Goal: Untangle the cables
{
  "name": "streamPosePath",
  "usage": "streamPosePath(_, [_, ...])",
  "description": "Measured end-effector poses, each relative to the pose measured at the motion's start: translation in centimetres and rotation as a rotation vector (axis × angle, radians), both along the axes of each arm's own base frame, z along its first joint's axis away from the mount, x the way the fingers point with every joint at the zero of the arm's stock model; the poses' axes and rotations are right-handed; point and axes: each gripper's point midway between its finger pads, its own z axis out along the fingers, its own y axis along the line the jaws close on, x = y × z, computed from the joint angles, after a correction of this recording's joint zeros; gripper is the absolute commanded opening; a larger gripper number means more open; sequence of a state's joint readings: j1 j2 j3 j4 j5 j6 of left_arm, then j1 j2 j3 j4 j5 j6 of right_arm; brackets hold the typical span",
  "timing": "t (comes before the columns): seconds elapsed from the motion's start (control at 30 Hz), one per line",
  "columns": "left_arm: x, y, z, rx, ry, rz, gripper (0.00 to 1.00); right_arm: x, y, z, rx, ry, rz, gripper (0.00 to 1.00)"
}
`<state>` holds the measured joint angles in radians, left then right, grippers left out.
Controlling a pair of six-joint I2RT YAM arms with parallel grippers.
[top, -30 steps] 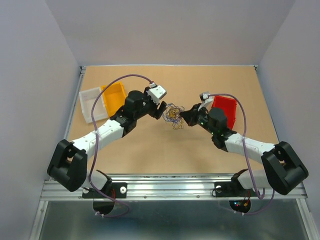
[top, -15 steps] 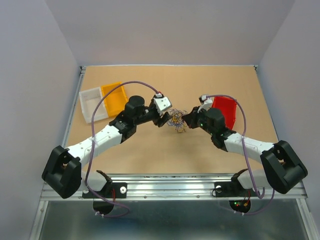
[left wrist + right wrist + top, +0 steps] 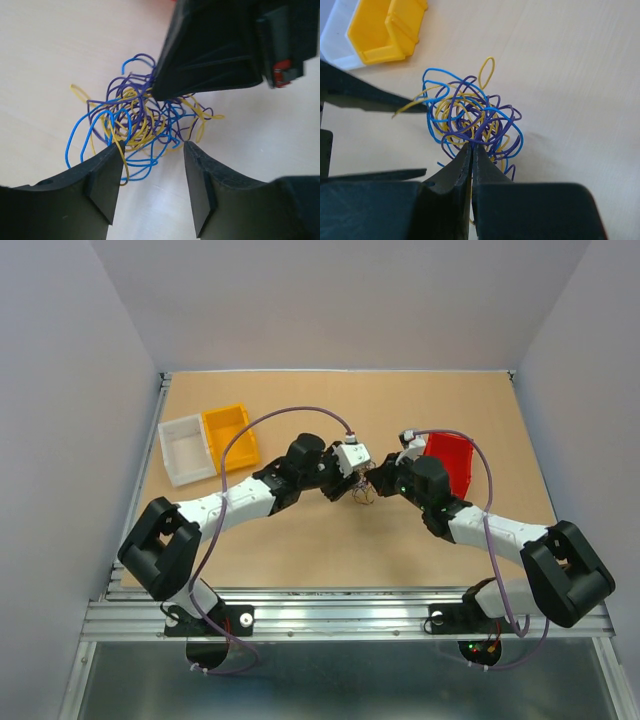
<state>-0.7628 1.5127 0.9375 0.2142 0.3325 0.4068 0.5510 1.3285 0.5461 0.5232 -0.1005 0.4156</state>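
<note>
Lab cell: plain walls [image 3: 60,420], aluminium-framed table [image 3: 300,555].

The left arm [image 3: 225,505] and right arm [image 3: 490,530] both stretch forward and inward over the worktop [image 3: 300,550], so that their tips nearly meet near its middle. The left claw [image 3: 152,150] stands open, its fingers [image 3: 107,185] well apart and pointing mostly sideways. The right claw [image 3: 471,147] faces it, jaws pressed together, pinching strands of the cables [image 3: 470,117] at the very tip.

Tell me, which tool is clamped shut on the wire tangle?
The right tool, pinching purple strands of the cables; the left tool stands open at the tangle's edge.
</note>
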Motion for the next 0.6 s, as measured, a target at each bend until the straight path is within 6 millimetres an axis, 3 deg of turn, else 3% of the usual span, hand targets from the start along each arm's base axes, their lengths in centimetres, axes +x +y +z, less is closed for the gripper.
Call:
streamPosePath(0.33, [4.2, 1.4, -1.0, 0.013, 0.064, 0.122, 0.67, 0.0, 0.0, 0.1, 0.007, 0.001, -0.003, 0.01])
streamPosePath(0.5, [4.2, 1.1, -2.5, 0.035, 0.113, 0.104, 0.66, -0.1, 0.2, 0.2, 0.013, -0.002, 0.010, 0.01])
streamPosePath(0.57, [3.8, 1.0, -3.0, 0.042, 0.139, 0.086, 0.60, -0.2, 0.4, 0.3, 0.018, -0.003, 0.022, 0.01])
streamPosePath(0.6, [3.6, 1.0, -3.2, 0.043, 0.148, 0.079, 0.52, -0.3, 0.5, 0.4, 0.022, -0.005, 0.030, 0.01])
